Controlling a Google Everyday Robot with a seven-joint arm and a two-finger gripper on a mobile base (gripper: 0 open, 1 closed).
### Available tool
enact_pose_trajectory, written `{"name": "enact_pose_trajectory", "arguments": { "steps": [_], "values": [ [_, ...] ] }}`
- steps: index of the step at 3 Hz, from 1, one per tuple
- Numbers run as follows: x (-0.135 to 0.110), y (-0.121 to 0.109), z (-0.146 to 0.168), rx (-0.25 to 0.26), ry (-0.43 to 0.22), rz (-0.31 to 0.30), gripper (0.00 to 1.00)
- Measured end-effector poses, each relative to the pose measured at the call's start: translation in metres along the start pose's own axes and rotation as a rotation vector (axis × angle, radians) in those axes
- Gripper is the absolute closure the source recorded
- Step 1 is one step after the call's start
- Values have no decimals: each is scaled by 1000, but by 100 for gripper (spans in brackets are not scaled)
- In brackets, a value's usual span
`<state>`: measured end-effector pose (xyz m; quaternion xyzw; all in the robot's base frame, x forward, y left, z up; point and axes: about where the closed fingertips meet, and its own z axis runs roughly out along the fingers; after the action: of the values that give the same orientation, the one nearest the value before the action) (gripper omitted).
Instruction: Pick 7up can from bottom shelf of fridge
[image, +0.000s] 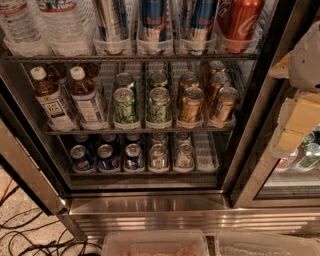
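The fridge (150, 205) stands open in front of me, with wire racks and a shiny metal base strip. On the bottom shelf (145, 173), the 7up can (158, 157) is a pale silvery-grey can at the front of the fourth lane from the left. Another pale can (184, 156) stands just right of it, and the lane further right is empty at the front. My gripper (296, 125), white with yellowish parts, hangs at the right edge of the view. It is in front of the fridge's right frame, above and well to the right of the 7up can, and holds nothing that shows.
Three dark blue cans (107, 157) fill the bottom shelf's left lanes. The middle rack holds tea bottles (52, 102), bright green cans (125, 106) and gold cans (191, 105). The open door (25, 170) slants at left. Clear plastic bins (155, 243) sit below. Cables (20, 230) lie on the floor.
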<state>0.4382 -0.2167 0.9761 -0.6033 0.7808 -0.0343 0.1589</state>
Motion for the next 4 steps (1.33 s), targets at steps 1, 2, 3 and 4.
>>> {"name": "enact_pose_trajectory", "arguments": {
  "steps": [1, 2, 3, 4],
  "values": [
    [-1, 0, 0, 1, -2, -1, 0],
    [-4, 9, 24, -25, -18, -15, 0],
    [-8, 27, 61, -48, -50, -28, 0],
    [-12, 53, 100, -57, -119, -18, 0]
  ]
}}
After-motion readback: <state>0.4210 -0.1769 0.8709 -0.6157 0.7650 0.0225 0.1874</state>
